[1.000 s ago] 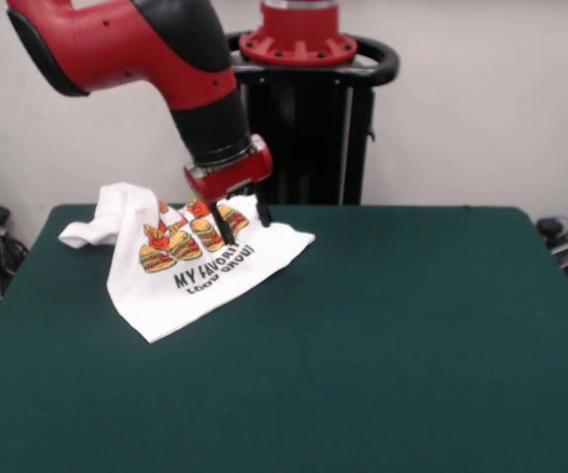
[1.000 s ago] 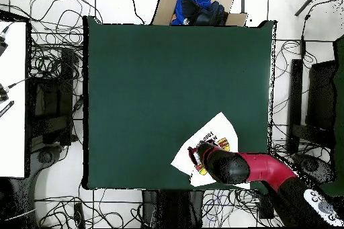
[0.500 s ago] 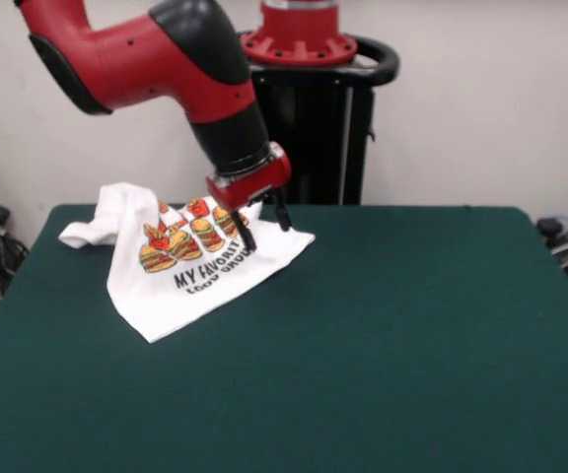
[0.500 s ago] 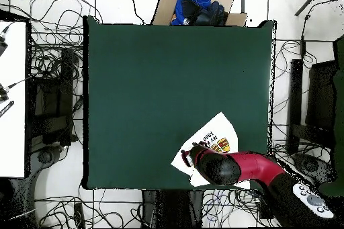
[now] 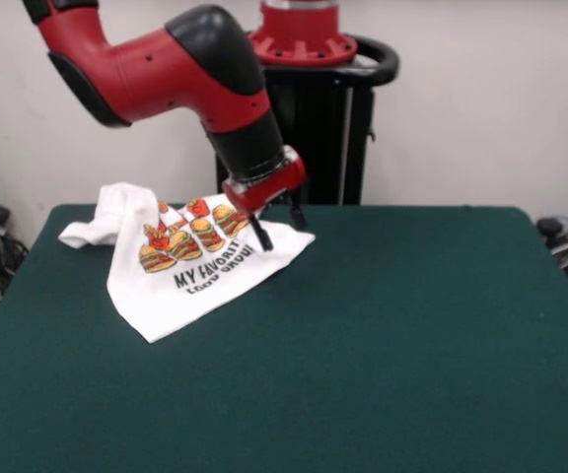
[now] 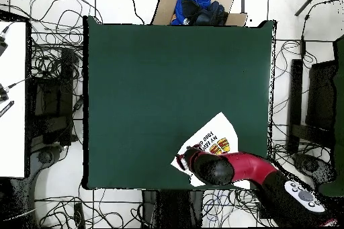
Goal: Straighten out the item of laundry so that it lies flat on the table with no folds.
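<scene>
The white T-shirt (image 5: 190,264) lies crumpled on the green desk (image 5: 383,335), in the corner of the desk nearest the robot's pedestal. Its printed front with burgers and black lettering faces up, while one sleeve is bunched into a raised heap at the shirt's outer side. The tool (image 5: 277,226) hangs over the shirt's edge toward the desk's middle, its two dark fingers (image 5: 261,235) spread apart with nothing between them. From overhead, the red arm (image 6: 232,168) covers part of the shirt.
</scene>
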Robot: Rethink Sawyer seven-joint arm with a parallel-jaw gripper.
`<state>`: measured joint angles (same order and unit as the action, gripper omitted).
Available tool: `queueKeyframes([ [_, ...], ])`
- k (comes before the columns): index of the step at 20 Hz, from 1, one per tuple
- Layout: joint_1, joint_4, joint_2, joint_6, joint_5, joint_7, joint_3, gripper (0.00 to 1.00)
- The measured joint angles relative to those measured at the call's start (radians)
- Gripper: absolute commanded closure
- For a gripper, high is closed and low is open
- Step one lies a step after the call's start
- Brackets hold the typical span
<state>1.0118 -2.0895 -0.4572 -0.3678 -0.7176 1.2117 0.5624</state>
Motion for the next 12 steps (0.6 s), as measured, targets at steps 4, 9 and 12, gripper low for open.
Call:
queueKeyframes([
  [4, -0.023, 0.002, 0.015, 0.000, -0.021, 0.000, -0.027, 0.00],
  [9, -0.060, 0.014, 0.030, 0.000, -0.034, 0.000, -0.074, 0.00],
  [12, -0.071, 0.021, 0.039, 0.000, -0.034, 0.000, -0.093, 0.00],
])
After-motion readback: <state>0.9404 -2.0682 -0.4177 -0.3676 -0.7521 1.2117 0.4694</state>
